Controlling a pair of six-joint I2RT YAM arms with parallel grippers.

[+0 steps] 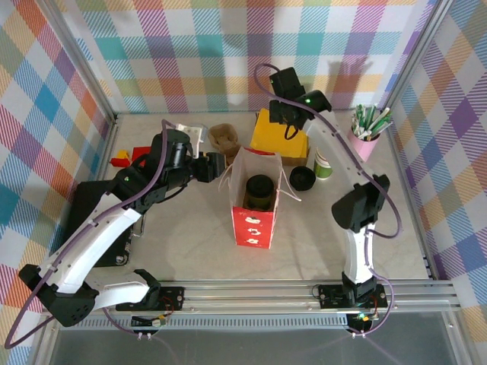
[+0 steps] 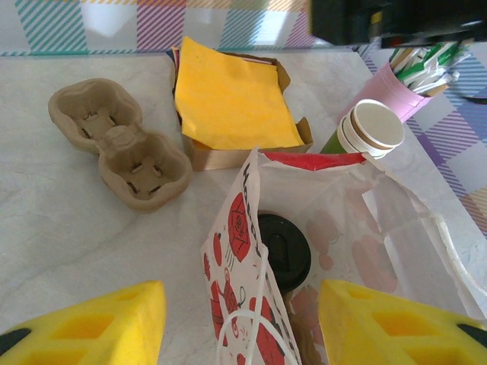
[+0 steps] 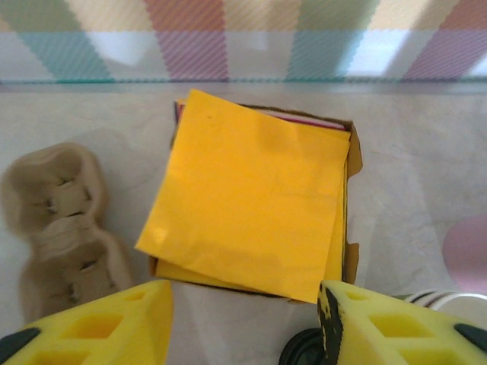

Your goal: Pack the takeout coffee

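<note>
Top external: the takeout coffee [image 1: 260, 192], a dark cup with its black lid on, stands upright inside the open red-and-white paper bag [image 1: 253, 224] mid-desk [image 1: 190, 236]. The left gripper [image 1: 207, 167] sits just beside the bag's left wall. The right gripper [image 1: 288, 122] hangs over the yellow napkins [image 1: 275, 137] behind the bag. A green paper cup [image 1: 323, 165] stands right of the bag with a loose black lid [image 1: 302, 178] just beside it on the desk. The pink cup [image 1: 364, 144] of straws is further right, near the wall. The pulp cup carrier [image 1: 224, 137] is behind the bag, left of the napkins.

Left wrist: the left gripper [image 2: 240, 295] is spread wide, yellow fingers [image 2: 114, 323] at both bottom corners. The bag's printed wall [image 2: 236, 228] and white string handle rise between them, but nothing is clamped. The coffee's lid [image 2: 283, 247] shows down in the bag mouth. Past the bag are the green cup [image 2: 373, 125], which reads as a nested stack here, the pink cup [image 2: 399, 91], the napkins [image 2: 232, 99] in their cardboard box [image 2: 228, 156] and the carrier [image 2: 122, 144].

Right wrist: the right gripper [image 3: 243, 293] is also wide and holds nothing, looking down on the napkins [image 3: 251, 205] in the box [image 3: 354, 160]. The carrier [image 3: 61, 220] is to the left. There is a dark round edge at the bottom, can't tell what.
</note>
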